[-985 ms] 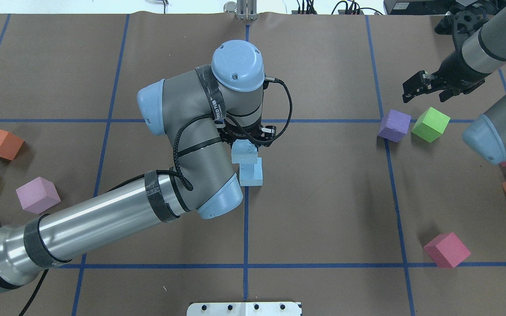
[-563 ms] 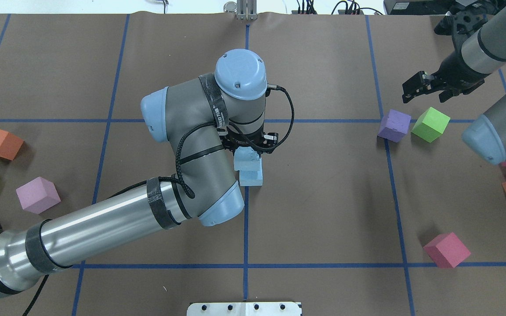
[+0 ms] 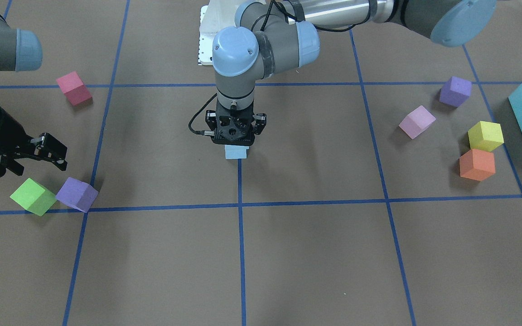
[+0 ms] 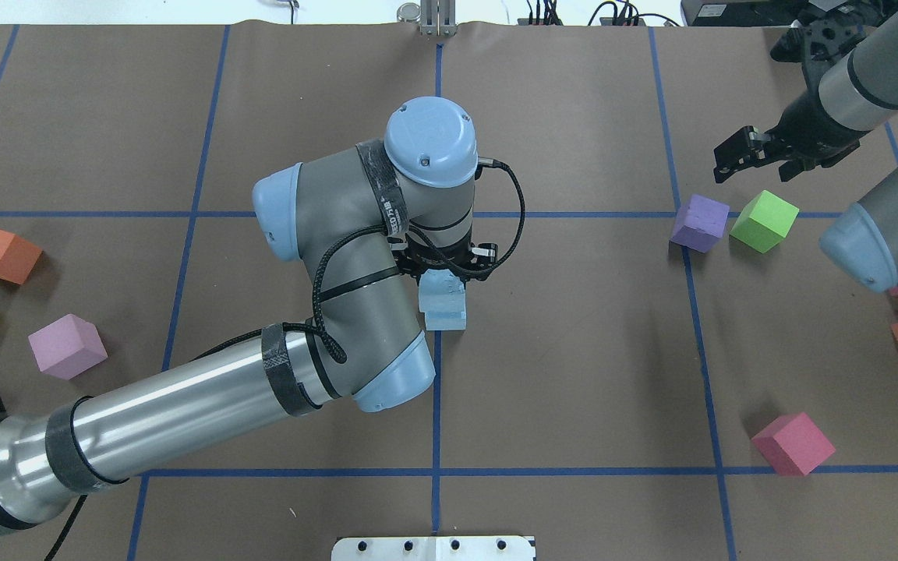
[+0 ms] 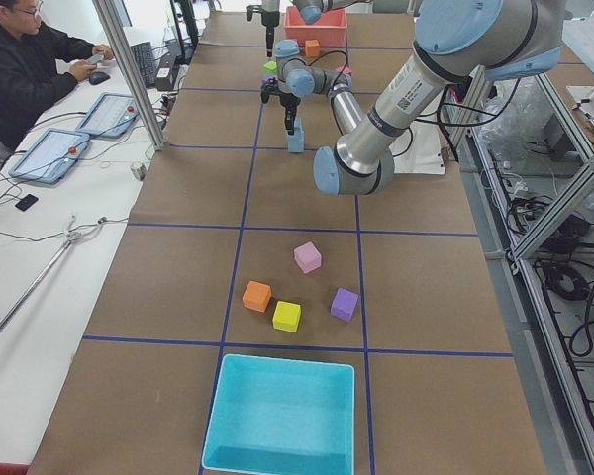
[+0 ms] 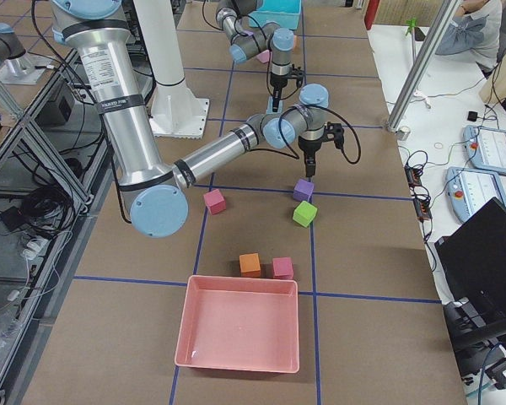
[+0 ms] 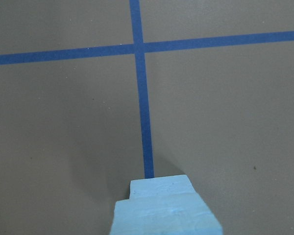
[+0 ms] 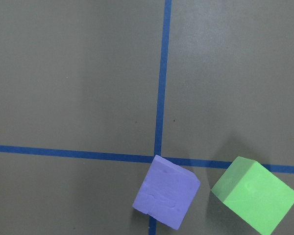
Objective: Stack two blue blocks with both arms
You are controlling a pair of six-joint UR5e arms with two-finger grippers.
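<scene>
Toppling is being risked: upper blue block [image 4: 440, 288], being clenched by left gripper [image 4: 443, 274], looks offset over lower blue block [image 4: 447, 318]; right gripper [image 4: 753, 165] is being held released, far right.

We take the turquoise box [image 5: 282, 416] as our marker. Near its far rim we see a yellow cube [image 5: 286, 316] with an orange cube [image 5: 256, 295] just beside it, and a purple cube [image 5: 344, 303] close by. A lilac cube [image 5: 308, 257] lies a little farther from the box. Well away from the box, a green cube [image 4: 764, 220] and a second purple cube [image 4: 699, 222] sit side by side. A pink tray [image 6: 236, 325] stands farthest from it.
</scene>
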